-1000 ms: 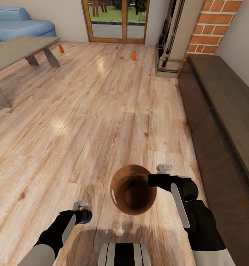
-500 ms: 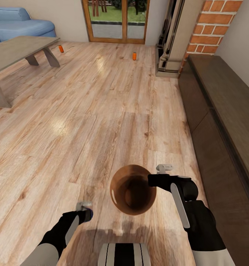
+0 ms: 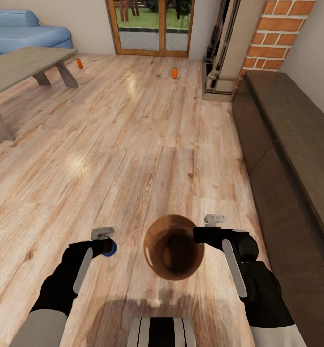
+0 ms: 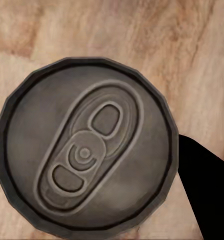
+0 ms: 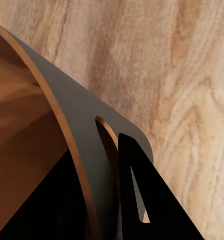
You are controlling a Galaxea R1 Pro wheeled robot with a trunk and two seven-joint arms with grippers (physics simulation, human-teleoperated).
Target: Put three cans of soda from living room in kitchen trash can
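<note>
Living room | right gripper (image 3: 199,236) pinches trash can (image 3: 174,246) rim, mouth up for drops | left gripper (image 3: 104,241) clamps a soda can (image 4: 84,150) beside bin | two cans (image 3: 174,73) wait on the far floor

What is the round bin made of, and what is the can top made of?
The trash can looks like wood: light brown, smooth, with a glossy brown inside that catches light. As this is a simulator render, it could equally be wood-look plastic. The soda can top looks like metal: dull silver-grey, with a stamped pull tab and raised rim. The floor under both shows plank lines and wood grain.
</note>
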